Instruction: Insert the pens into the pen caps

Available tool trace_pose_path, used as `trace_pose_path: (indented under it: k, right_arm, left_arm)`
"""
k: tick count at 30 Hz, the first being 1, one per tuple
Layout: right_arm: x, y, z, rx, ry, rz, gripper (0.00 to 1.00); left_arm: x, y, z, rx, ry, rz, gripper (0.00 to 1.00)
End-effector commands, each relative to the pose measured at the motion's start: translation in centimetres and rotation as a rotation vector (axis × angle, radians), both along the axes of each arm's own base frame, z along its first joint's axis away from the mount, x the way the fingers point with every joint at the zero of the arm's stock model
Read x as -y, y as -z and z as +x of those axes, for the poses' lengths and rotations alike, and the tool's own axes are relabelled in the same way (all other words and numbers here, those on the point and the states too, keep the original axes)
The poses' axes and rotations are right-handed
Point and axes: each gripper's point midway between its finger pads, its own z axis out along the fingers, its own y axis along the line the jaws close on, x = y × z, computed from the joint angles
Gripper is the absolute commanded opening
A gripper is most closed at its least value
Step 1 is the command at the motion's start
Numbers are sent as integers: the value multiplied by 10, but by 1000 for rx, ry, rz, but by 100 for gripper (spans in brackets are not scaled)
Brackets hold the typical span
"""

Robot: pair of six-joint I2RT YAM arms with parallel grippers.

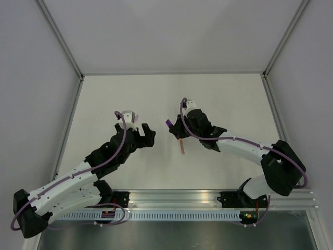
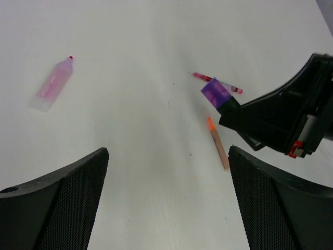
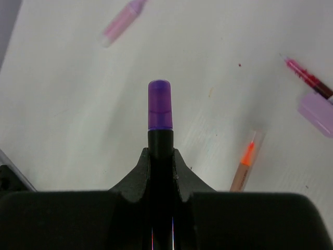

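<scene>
Pen update: over the bench [image 1: 156,99], my left fingers [image 2: 57,203] hang spread wide, nothing in them. My right fingers [image 3: 127,185] are clamped on the black pen [image 3: 159,151], purple end [image 3: 159,104] poking out. Pink pen [image 2: 53,86], orange pen [image 2: 219,145] and lilac cap [image 3: 316,112] lie loose on the bench.
</scene>
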Motion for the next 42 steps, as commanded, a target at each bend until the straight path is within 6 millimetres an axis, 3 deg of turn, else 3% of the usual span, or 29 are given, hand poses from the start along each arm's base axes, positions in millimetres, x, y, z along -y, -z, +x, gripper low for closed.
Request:
trace_pose_path:
  k: [1,14,21,28,37,39,42]
  right_arm:
    - [4,26,4,-34,135,-41,0]
    - [-3,78,-7,-65,318,-202,9]
    - [2,91,-5,-43,382,-267,16]
    - [-3,95,-6,-58,399,-247,30]
    - [-4,94,-5,-69,413,-242,31]
    - [-2,90,-5,-67,415,-266,31]
    - [2,69,1,-35,422,-301,32]
  left_arm:
    - [-17,-10,8,117,-67,3,100]
    - [-33,-11,9,169,-133,-16,100]
    - [-33,-11,10,169,-135,-10,100]
    - [-35,-12,10,171,-146,-19,100]
    - [-39,-13,9,181,-159,-30,100]
    - [-39,-13,9,182,-161,-30,100]
    - [-40,-10,9,179,-162,-19,100]
